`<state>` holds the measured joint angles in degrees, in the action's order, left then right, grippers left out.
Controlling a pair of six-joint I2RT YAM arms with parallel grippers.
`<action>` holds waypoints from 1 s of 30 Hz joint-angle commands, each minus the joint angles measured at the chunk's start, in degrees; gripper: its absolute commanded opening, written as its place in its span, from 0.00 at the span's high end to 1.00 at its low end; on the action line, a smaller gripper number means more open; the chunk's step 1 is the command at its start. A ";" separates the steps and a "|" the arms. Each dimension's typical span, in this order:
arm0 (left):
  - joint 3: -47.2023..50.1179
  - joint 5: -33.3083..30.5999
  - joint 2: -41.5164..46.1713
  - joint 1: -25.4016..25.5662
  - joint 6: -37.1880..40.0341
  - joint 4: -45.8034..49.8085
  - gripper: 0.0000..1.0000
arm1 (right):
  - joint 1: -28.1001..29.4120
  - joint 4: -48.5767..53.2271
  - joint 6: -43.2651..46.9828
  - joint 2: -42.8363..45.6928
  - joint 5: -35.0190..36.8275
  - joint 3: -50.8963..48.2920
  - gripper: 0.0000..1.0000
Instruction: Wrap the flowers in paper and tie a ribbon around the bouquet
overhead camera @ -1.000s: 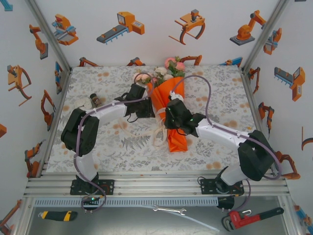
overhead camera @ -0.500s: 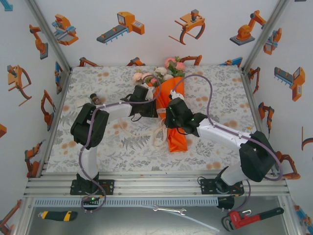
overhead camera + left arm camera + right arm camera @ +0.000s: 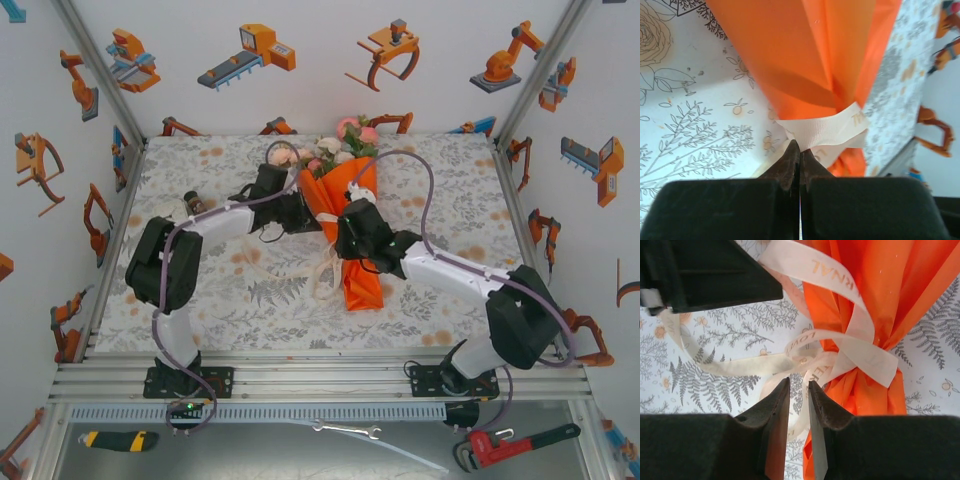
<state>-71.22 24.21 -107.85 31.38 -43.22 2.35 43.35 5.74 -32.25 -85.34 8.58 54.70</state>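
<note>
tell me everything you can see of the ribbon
The ribbon is a soft cream-white fabric strip with faint printed lettering. It is wound around the narrow waist of the orange paper, crossing over itself there, with loose loops and tails trailing across the tablecloth. The left gripper is shut at the band's edge, seemingly pinching it; the right gripper, slightly open, hovers beside the knot.

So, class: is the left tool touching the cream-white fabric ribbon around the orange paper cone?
Touching. The left wrist view shows the left tool, shut, its tips pinching the cream-white fabric ribbon where it binds the orange paper cone.
</note>
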 commanded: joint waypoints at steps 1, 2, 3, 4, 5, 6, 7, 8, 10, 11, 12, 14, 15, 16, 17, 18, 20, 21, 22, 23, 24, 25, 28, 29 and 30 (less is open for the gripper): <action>-0.06 5.46 -0.11 -0.25 -7.13 2.09 1.00 | -0.20 -4.07 1.02 -2.20 3.51 -0.38 0.76; -0.49 5.79 -0.57 -0.26 -7.07 2.68 1.00 | -0.21 -4.62 1.20 -2.66 3.64 -0.51 0.77; -0.83 5.94 -1.08 -0.13 -6.76 3.38 1.00 | -0.20 -5.27 1.47 -3.33 3.64 -0.57 0.77; -1.02 5.65 -1.51 -0.13 -6.49 3.99 1.00 | -0.20 -5.76 1.70 -3.79 3.64 -0.66 0.78; -1.03 5.43 -1.84 -0.24 -6.22 4.19 1.00 | -0.21 -6.40 1.73 -4.32 3.55 -0.80 0.78; -1.03 5.33 -2.07 -0.24 -6.01 4.47 1.00 | -0.20 -7.01 1.90 -4.91 3.64 -0.97 0.79; -1.10 5.46 -2.42 -0.34 -5.91 4.76 1.00 | -0.20 -7.63 2.04 -5.52 3.49 -1.08 0.81; -1.11 5.76 -2.53 -0.28 -5.82 4.90 1.00 | -0.20 -8.03 2.12 -6.23 3.10 -1.09 0.82; -1.24 6.78 -2.85 -0.33 -5.97 4.98 1.00 | -0.20 -9.19 2.25 -7.90 1.27 -0.97 0.83; -1.29 6.98 -2.98 -0.35 -6.03 5.09 1.00 | -0.23 -9.52 2.13 -8.59 0.72 -0.76 0.84; -1.36 7.10 -3.12 -0.27 -6.00 5.27 1.00 | -0.24 -9.93 2.07 -9.26 0.40 -0.60 0.84; -1.62 7.08 -3.24 -0.28 -5.82 5.95 1.00 | -0.21 -10.33 2.57 -10.18 0.42 -0.39 0.84; -1.80 7.21 -3.47 -0.36 -5.71 6.33 1.00 | -0.20 -10.16 3.24 -10.50 0.78 -0.33 0.84; -2.05 7.45 -3.72 -0.37 -5.69 6.75 1.00 | -0.23 -10.09 4.10 -10.58 1.14 -0.34 0.84; -2.20 7.77 -3.87 -0.37 -5.66 6.75 1.00 | -0.20 -10.32 5.15 -10.83 1.33 -0.45 0.83; -2.23 8.09 -3.94 -0.41 -5.78 6.72 1.00 | -0.20 -10.91 6.54 -11.10 1.35 -0.59 0.83; -2.19 8.22 -4.05 -0.36 -5.82 6.71 1.00 | -0.20 -11.88 9.78 -11.95 1.27 -0.66 0.83; -2.20 8.15 -4.03 -0.38 -5.81 6.78 1.00 | -0.20 -12.02 11.61 -12.36 1.48 -0.39 0.82; -2.23 8.14 -4.04 -0.44 -5.70 6.80 1.00 | -0.20 -12.47 13.31 -12.60 1.48 -0.32 0.82; -2.24 8.14 -4.15 -0.45 -5.72 6.84 1.00 | -0.20 -13.02 14.73 -12.74 1.11 -0.38 0.82; -2.29 8.20 -4.21 -0.53 -5.69 6.88 1.00 | -0.20 -13.63 16.16 -12.83 0.72 -0.38 0.81; -2.28 8.29 -4.29 -0.49 -5.72 6.85 1.00 | -0.20 -13.82 17.42 -12.95 0.48 -0.42 0.80; -2.34 8.64 -4.56 -0.68 -5.86 6.88 1.00 | -0.20 -13.48 20.36 -13.50 -0.02 -0.10 0.77; -2.34 8.82 -4.64 -0.75 -5.96 6.72 1.00 | -0.22 -13.54 21.15 -13.72 -0.23 0.04 0.77; -2.25 9.02 -4.68 -0.81 -6.00 6.59 1.00 | -0.20 -13.72 22.09 -13.93 -0.46 0.00 0.77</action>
<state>-72.01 31.59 -111.33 31.03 -48.47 7.99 43.31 -5.93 -15.33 -98.21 8.47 54.43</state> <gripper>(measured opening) 0.008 0.229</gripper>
